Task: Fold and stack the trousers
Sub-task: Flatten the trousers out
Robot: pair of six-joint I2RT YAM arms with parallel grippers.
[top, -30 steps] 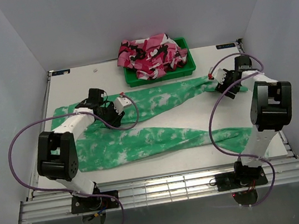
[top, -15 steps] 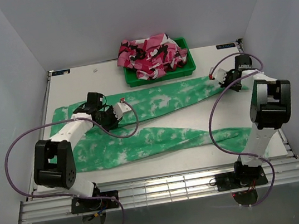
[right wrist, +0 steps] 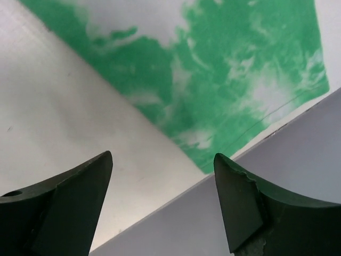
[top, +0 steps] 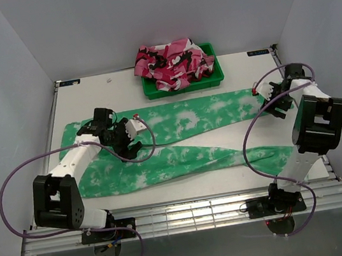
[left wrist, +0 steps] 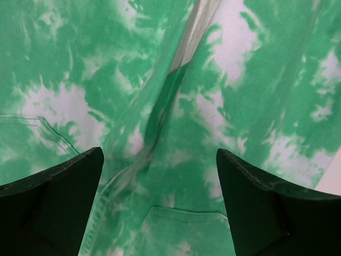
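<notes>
Top external: 1 pair of trousers point(top: 182, 116) lies spread flat on the bench point(top: 236, 132), waist at left, its 2 legs running right and parting in a narrow V w/ bare bench between them. Far leg ends by the right jaws; near leg ends at the right side of the bench, partly behind the right arm point(top: 315, 122). 2 arms in all. The left arm point(top: 78, 156) reaches over the waist/hip area, and its jaws hang over the cloth where the legs meet. 2 purple cables, 1 looping off each arm: left cable point(top: 12, 184), right cable point(top: 245, 142). 1 green bin point(top: 184, 89) sits at the far edge of the bench, apart from the trousers, w/ a heap of pink camo cloth point(top: 174, 63) in it; can't tell how many pieces. Left wrist: both dark fingers point(left wrist: 58, 197) stand wide apart, so the jaws are open w/ nothing between them. Green-and-white cloth point(left wrist: 213, 106) fills the view below, w/ a raised fold running down the middle and 2 stitched pocket lines, 1 at left, 1 at bottom. Right wrist: 2 fingers point(right wrist: 69, 202) also spread wide, jaws open and empty. Under them lie bare bench point(right wrist: 80, 106) and the hem end of 1 leg point(right wrist: 224, 69), its corner just beside the grey wall point(right wrist: 277, 176).
</notes>
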